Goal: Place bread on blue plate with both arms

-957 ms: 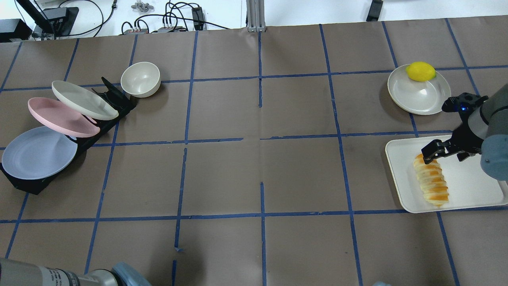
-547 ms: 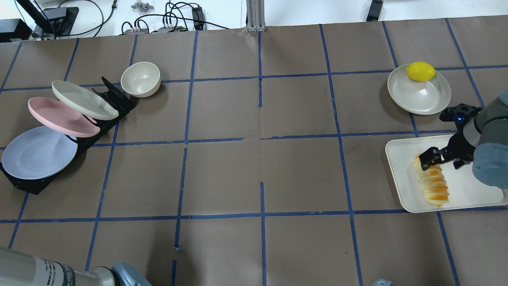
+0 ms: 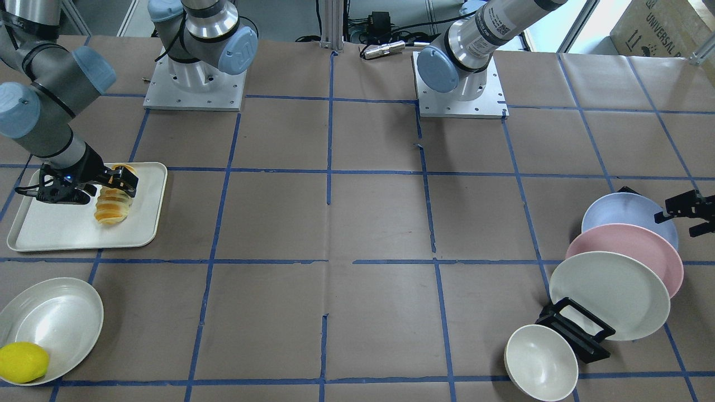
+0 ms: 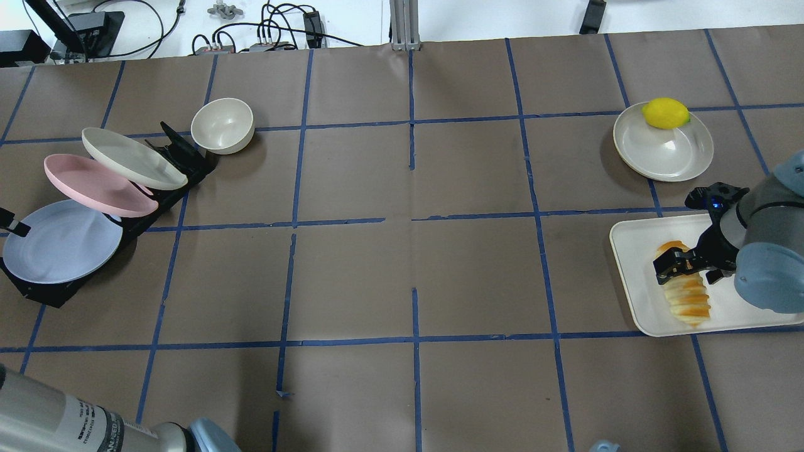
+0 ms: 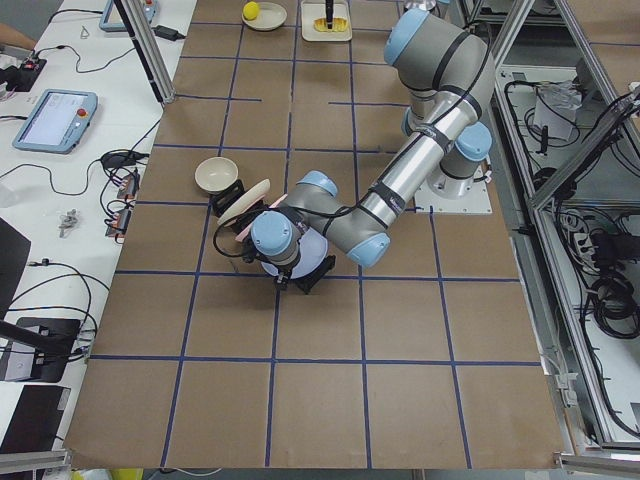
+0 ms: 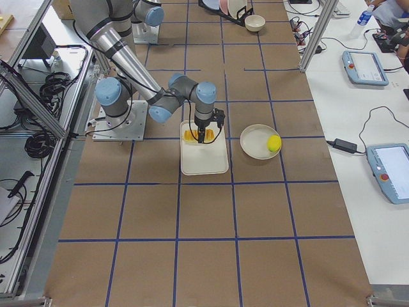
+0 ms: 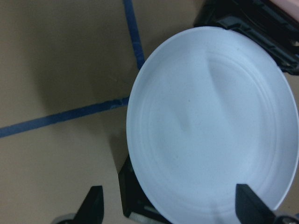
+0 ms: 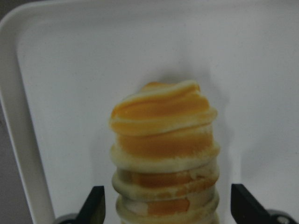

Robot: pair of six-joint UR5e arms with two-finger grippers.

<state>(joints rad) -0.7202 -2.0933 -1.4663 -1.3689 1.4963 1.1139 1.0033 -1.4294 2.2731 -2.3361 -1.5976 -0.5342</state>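
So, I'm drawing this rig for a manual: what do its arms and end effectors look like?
The left arm and right arm are silver-grey metal tubes with pale-blue round joint caps; the left carries a black-printed label. Thin black cables run along them. The left end effector and right end effector are black and two-fingered; the right shows a blue light.

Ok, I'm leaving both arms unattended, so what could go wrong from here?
The right gripper is open astride the bread near its middle; the segmented loaf may tilt or slip when lifted. The left gripper is open at the blue plate, which leans in the black rack, overlapped by the pink plate; pulling it could disturb that plate or the rack.
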